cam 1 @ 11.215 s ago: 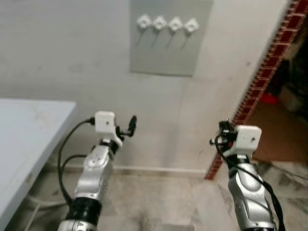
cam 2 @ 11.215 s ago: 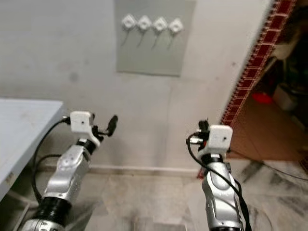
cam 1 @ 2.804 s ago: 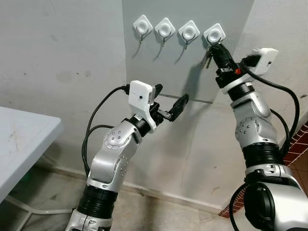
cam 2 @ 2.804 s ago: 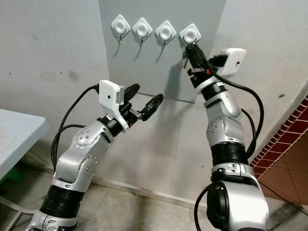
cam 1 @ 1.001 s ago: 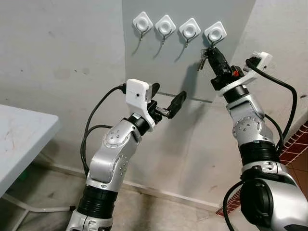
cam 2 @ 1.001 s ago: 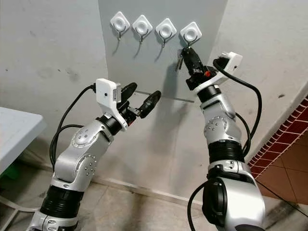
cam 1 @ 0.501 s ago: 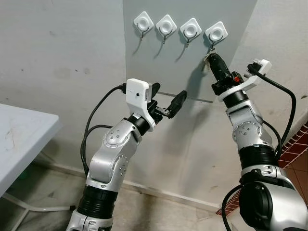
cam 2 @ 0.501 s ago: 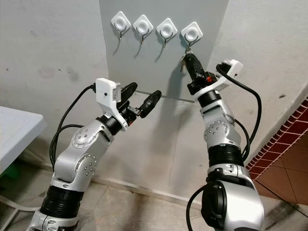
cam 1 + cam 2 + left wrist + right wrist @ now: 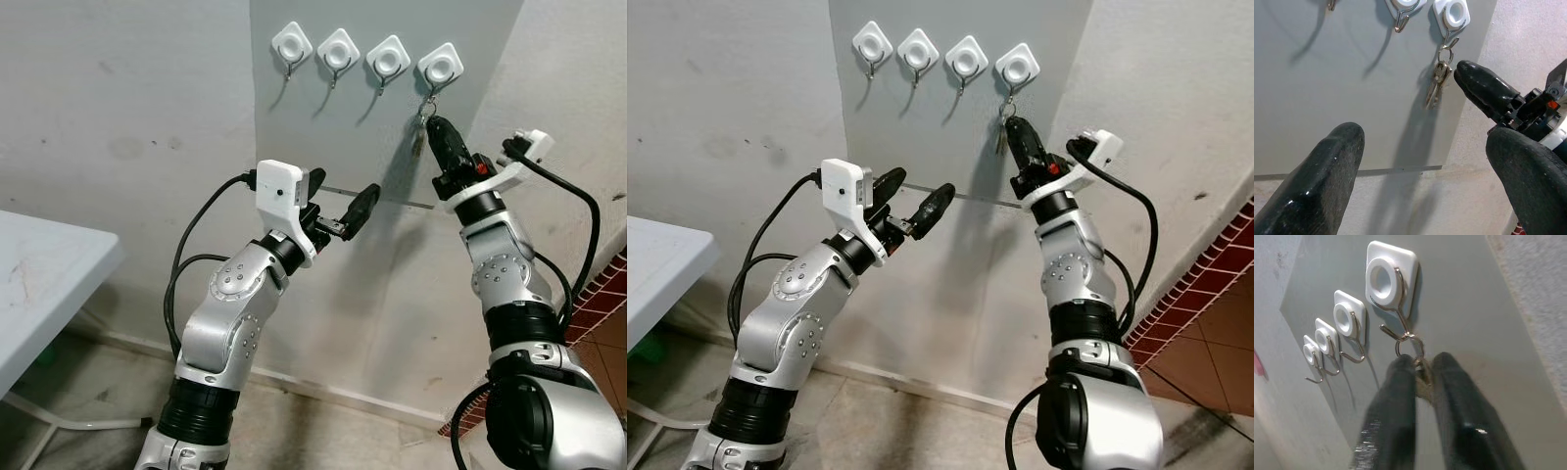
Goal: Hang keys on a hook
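Note:
A small bunch of keys (image 9: 419,137) hangs by its ring from the rightmost of several white hooks (image 9: 439,67) on a grey wall panel (image 9: 294,127). My right gripper (image 9: 438,127) points up at the panel, its tips just beside and slightly below the ring. In the right wrist view the fingers (image 9: 1400,377) stand a little apart, with the keys (image 9: 1422,377) seen in the narrow gap. The left wrist view shows the keys (image 9: 1436,83) dangling straight down, apart from the right gripper's tip (image 9: 1471,78). My left gripper (image 9: 343,196) is raised lower and to the left, open and holding nothing.
The other hooks (image 9: 338,47) are bare. A white table (image 9: 39,284) stands at the left. A red tiled edge (image 9: 602,294) runs down the right. The wall is close in front of both arms.
My right gripper has risen to the rightmost hook, and the keys now hang from it by themselves. The left arm has risen too.

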{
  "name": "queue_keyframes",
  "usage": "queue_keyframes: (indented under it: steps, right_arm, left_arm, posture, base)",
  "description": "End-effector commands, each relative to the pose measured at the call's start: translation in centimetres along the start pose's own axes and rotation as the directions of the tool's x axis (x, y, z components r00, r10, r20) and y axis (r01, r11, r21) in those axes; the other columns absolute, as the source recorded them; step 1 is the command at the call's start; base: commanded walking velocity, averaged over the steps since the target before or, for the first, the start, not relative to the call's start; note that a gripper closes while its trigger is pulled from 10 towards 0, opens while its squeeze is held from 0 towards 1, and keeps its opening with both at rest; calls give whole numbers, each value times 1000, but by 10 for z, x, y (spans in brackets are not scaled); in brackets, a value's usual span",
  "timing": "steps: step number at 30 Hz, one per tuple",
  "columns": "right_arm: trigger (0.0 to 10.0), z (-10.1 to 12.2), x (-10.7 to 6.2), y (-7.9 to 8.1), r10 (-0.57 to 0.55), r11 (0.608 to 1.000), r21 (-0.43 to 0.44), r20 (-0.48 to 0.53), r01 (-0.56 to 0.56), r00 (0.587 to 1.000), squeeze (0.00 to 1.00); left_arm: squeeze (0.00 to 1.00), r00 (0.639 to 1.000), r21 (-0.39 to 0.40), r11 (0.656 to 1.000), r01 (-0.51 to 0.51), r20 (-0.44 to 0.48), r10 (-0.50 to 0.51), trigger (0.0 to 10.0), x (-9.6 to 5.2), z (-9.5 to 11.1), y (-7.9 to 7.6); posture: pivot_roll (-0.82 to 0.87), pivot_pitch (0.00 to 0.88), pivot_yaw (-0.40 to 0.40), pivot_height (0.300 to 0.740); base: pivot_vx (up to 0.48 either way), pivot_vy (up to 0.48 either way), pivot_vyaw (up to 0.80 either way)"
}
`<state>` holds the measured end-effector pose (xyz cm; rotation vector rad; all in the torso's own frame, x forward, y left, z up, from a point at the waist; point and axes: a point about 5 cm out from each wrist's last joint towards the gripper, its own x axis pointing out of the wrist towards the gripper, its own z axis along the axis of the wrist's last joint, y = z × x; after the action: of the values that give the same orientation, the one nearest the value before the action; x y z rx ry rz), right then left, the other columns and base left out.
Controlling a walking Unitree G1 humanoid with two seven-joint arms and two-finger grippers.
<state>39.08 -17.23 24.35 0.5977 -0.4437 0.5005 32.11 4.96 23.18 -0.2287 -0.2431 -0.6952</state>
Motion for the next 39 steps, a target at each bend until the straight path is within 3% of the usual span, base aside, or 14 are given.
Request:
queue_keyframes:
  steps: [1, 10, 17, 21, 24, 29, 30, 31, 33, 39]
  right_arm:
    - [10000, 0, 0, 2, 17, 1000, -24, 0, -17, 1000, 1000]
    - [10000, -4, -6, 2, 3, 995, -104, -13, -5, 1000, 1000]
    - [10000, -22, -37, -1, -65, 987, -148, -27, 60, 998, 1000]
    - [10000, -35, -61, -3, -117, 978, -181, -55, 105, 992, 1000]
    - [10000, -41, -77, -3, -162, 967, -207, -64, 145, 985, 1000]
    - [10000, -41, -103, -11, -310, 908, -308, -43, 282, 950, 1000]
    - [10000, -42, -106, -12, -330, 902, -308, -44, 301, 943, 780]
    - [10000, -44, -112, -13, -346, 894, -323, -54, 312, 937, 0]
    - [10000, -54, -131, -17, -409, 867, -353, -97, 353, 907, 0]
    - [10000, -58, -152, -18, -489, 807, -429, -101, 406, 866, 0]
  left_arm:
    - [0, 1000, -10, 1000, -7, 16, 7, 10000, -1, 3, -1]
    - [0, 999, -14, 999, -40, 5, 40, 10000, -6, -2, 4]
    - [0, 982, -9, 985, -171, -87, 169, 10000, -27, -32, 24]
    - [0, 948, -34, 955, -293, -139, 286, 10000, -41, -51, 40]
    - [0, 924, -3, 935, -356, -152, 351, 10000, -48, -58, 49]
    - [0, 895, 7, 912, -410, -191, 404, 10000, -59, -72, 61]
    - [0, 893, 14, 911, -413, -192, 408, 10000, -61, -75, 62]
    - [0, 886, 25, 907, -421, -204, 417, 10000, -64, -80, 64]
    - [0, 854, 48, 885, -464, -243, 460, 10000, -75, -96, 69]
    - [0, 845, 20, 869, -494, -227, 485, 10000, -84, -100, 73]
  posture:
    - [-10, 68, -50, 740]
    - [-9, 53, -49, 740]
    - [-8, 35, -46, 740]
    - [-10, 24, -39, 740]
    - [-14, 17, -33, 740]
    - [-19, 6, -24, 740]
    - [-22, 1, -20, 740]
    - [-22, 1, -20, 740]
    - [-25, 0, -18, 740]
    - [-27, 0, -16, 740]
  base:
    - [0, 0, 0]
    - [0, 0, 0]
    - [0, 0, 0]
    - [0, 0, 0]
    - [0, 0, 0]
    - [0, 0, 0]
    - [0, 0, 0]
    - [0, 0, 0]
    - [0, 0, 0]
    - [0, 0, 0]
